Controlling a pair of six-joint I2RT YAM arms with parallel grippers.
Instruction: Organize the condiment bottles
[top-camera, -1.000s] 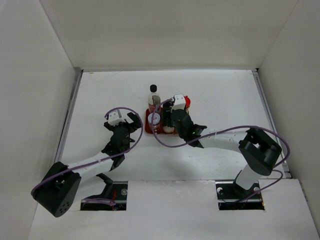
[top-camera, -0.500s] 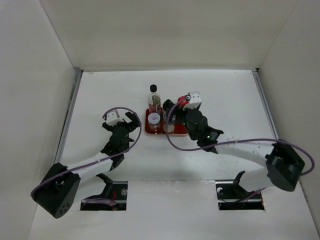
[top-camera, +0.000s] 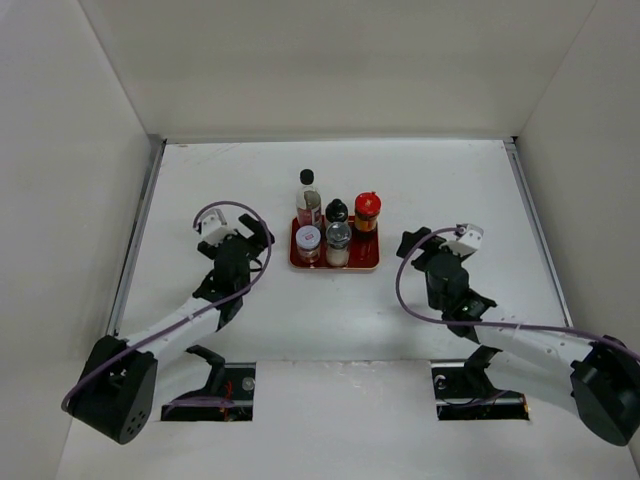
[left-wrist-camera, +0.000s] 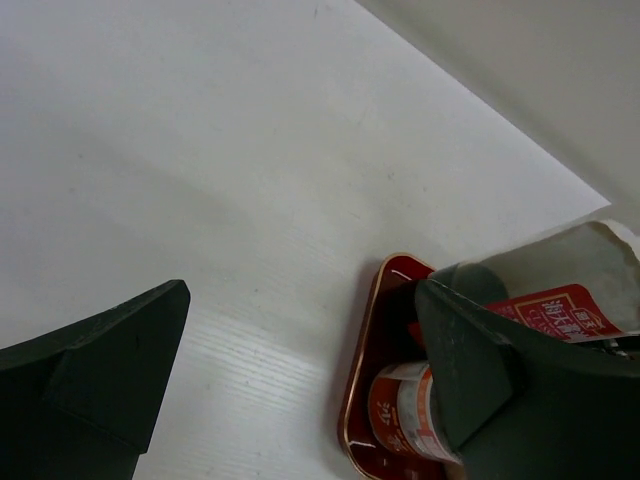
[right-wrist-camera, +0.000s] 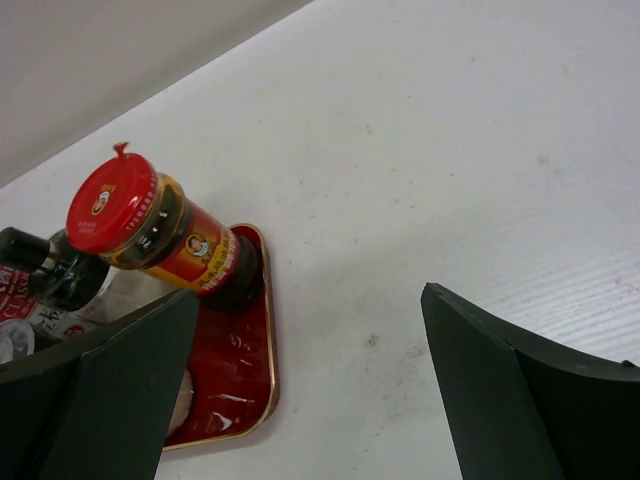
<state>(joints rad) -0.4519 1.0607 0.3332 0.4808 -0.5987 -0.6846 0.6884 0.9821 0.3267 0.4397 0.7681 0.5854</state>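
All the condiment bottles stand on the red tray (top-camera: 363, 257). The tall clear black-capped bottle (top-camera: 308, 196) is at its back left. The small dark bottle (top-camera: 336, 211) and the red-capped jar (top-camera: 367, 210) stand beside it. In front are the white-lidded jar (top-camera: 308, 238) and the grey-capped shaker (top-camera: 338, 238). My left gripper (top-camera: 257, 238) is open just left of the tray, holding nothing. My right gripper (top-camera: 420, 245) is open to the tray's right, also holding nothing. The right wrist view shows the red-capped jar (right-wrist-camera: 150, 235) on the tray (right-wrist-camera: 235, 390), ahead and left of that gripper (right-wrist-camera: 310, 390).
White walls enclose the table on three sides. In the left wrist view, the tray's gold rim (left-wrist-camera: 358, 400) and the white-lidded jar (left-wrist-camera: 400, 412) lie just beside my right-hand finger (left-wrist-camera: 480, 370). Bare white tabletop stretches between the open fingers.
My right gripper has opened, let go of a bottle on the tray and drawn back to the right and nearer. My left gripper has shifted slightly to the left.
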